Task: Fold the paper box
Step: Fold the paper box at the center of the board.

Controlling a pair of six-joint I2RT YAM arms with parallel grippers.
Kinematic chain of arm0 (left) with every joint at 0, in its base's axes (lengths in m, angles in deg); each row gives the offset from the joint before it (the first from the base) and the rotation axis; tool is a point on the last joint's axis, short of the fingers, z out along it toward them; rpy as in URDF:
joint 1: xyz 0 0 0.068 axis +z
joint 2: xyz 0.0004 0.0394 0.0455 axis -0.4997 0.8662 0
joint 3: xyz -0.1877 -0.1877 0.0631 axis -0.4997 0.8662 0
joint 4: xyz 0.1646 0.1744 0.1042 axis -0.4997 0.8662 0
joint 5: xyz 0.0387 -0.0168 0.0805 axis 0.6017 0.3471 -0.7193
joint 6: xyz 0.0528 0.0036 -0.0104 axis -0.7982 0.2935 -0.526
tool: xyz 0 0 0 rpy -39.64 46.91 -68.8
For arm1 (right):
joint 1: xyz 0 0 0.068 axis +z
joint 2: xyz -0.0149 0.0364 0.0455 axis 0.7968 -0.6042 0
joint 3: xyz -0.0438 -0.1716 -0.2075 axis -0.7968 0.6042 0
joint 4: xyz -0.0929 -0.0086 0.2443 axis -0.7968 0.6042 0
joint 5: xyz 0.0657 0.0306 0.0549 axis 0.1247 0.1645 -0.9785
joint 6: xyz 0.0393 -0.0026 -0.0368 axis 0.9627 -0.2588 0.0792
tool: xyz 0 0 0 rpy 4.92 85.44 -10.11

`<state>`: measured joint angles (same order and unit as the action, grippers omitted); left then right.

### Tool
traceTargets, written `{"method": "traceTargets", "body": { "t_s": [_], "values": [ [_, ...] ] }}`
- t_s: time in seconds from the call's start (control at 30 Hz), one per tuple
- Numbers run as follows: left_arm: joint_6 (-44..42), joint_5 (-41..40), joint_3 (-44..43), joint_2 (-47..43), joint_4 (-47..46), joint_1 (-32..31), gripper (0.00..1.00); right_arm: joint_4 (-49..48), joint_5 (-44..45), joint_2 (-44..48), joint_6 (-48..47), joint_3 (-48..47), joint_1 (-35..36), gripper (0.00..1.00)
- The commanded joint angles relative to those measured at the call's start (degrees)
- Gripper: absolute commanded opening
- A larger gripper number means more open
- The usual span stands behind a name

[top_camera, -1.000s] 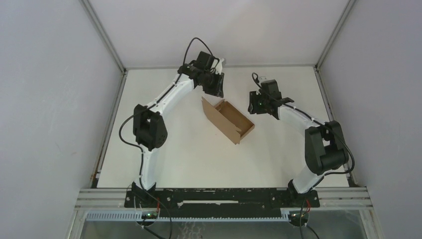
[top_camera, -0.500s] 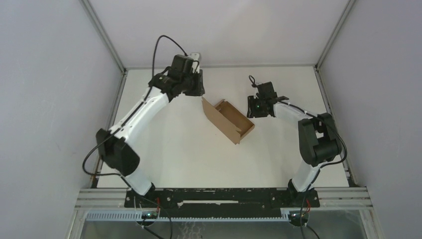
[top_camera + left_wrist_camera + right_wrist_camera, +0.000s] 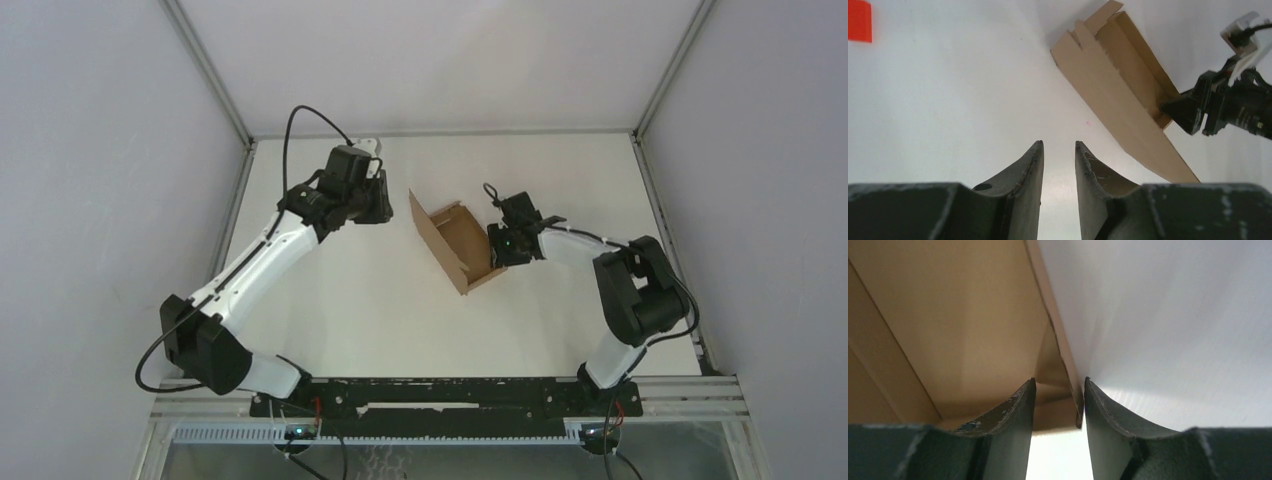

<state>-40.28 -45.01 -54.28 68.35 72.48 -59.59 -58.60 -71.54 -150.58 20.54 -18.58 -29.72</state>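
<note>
The paper box (image 3: 455,238) is brown cardboard, partly folded, with a tall left wall and an open tray; it lies mid-table. It also shows in the left wrist view (image 3: 1120,87) and the right wrist view (image 3: 948,315). My right gripper (image 3: 498,245) is open at the box's right side. Its jaws (image 3: 1059,381) straddle the thin right wall, whose edge lies close against the right finger (image 3: 1098,405). My left gripper (image 3: 380,205) hovers left of the box, apart from it. Its jaws (image 3: 1058,145) are a little apart and empty.
A small red block (image 3: 859,21) lies on the white table (image 3: 350,300) at the far left of the left wrist view. Grey walls and metal rails (image 3: 225,230) bound the table on three sides.
My left arm has swung back to the left and nearer, away from the box. My right gripper has moved down onto the box's right wall, and the box has shifted slightly.
</note>
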Motion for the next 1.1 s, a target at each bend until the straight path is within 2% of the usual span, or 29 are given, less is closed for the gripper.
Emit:
{"method": "traceTargets", "body": {
  "t_s": [0.0,0.2,0.3,0.43,0.53,0.63,0.77,0.9,1.07],
  "values": [
    [1.5,-0.6,3.2,-5.7,-2.9,0.2,0.35,-1.2,1.9,8.7,3.9,6.1,2.7,0.49],
    [1.6,-0.7,6.1,-8.2,-3.0,0.2,0.35,-1.5,2.1,16.6,9.5,12.1,12.1,0.49],
    [1.6,-0.4,6.9,-8.7,-3.1,0.2,0.35,-3.6,-0.7,19.8,13.5,14.0,17.0,0.53],
    [1.5,-0.6,7.7,-9.2,-3.3,0.3,0.35,-4.2,-3.6,22.4,14.4,15.0,18.6,0.56],
    [1.2,-1.0,8.3,-9.5,-3.1,0.3,0.35,-3.7,-5.4,27.2,11.8,15.0,12.5,0.55],
    [1.1,-1.7,8.9,-10.0,-2.8,0.2,0.35,-8.5,-10.5,30.8,8.6,14.8,1.7,0.53],
    [1.6,-2.8,10.9,-11.8,-2.5,0.3,0.35,-15.5,-17.2,26.7,7.4,10.4,-9.5,0.51],
    [4.7,-1.2,16.6,-16.8,-3.0,0.3,0.34,-13.3,-17.8,14.8,4.7,0.4,-11.9,0.49],
    [9.5,0.1,25.7,-26.0,-4.6,-1.1,0.29,-14.1,-15.5,4.3,4.3,-6.1,-11.2,0.47]
  ]
}}
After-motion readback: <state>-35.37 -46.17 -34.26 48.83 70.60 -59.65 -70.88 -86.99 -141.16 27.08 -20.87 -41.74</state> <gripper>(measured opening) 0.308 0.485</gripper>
